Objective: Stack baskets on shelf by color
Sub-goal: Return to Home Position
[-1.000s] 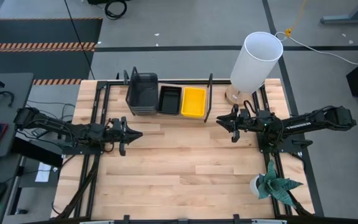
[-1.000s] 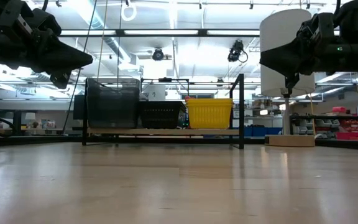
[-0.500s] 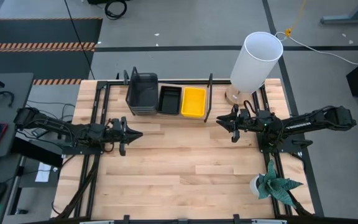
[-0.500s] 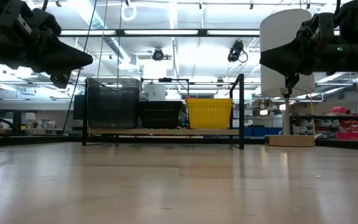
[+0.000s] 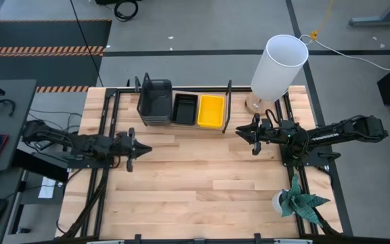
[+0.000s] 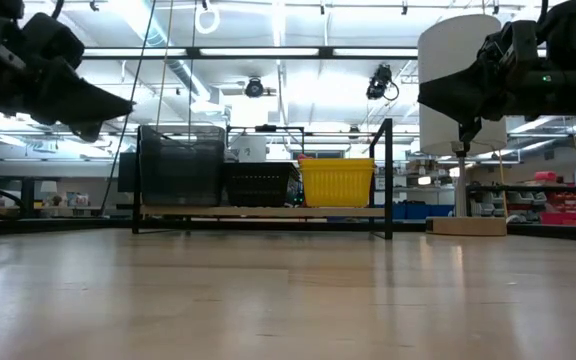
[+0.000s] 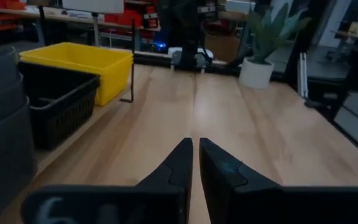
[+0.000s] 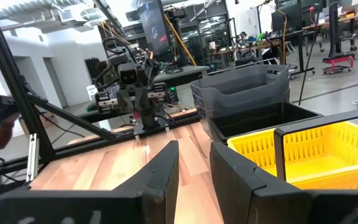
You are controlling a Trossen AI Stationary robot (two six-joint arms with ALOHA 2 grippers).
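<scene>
On the shelf (image 6: 268, 211) at the table's (image 5: 195, 183) far edge, grey baskets (image 5: 154, 102), black baskets (image 5: 185, 108) and yellow baskets (image 5: 210, 111) sit side by side, sorted by colour. Each looks like a full stack, though the count is hard to confirm. None lies loose on the table. Left pincer (image 5: 145, 148) is closed and empty, right pincer (image 5: 238, 133) slightly open and empty, both hovering near the shelf. Only parking the arms seems left.

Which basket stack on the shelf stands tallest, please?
The grey stack, at the end beside the black stack; that and the yellow stack sit clearly lower.
</scene>
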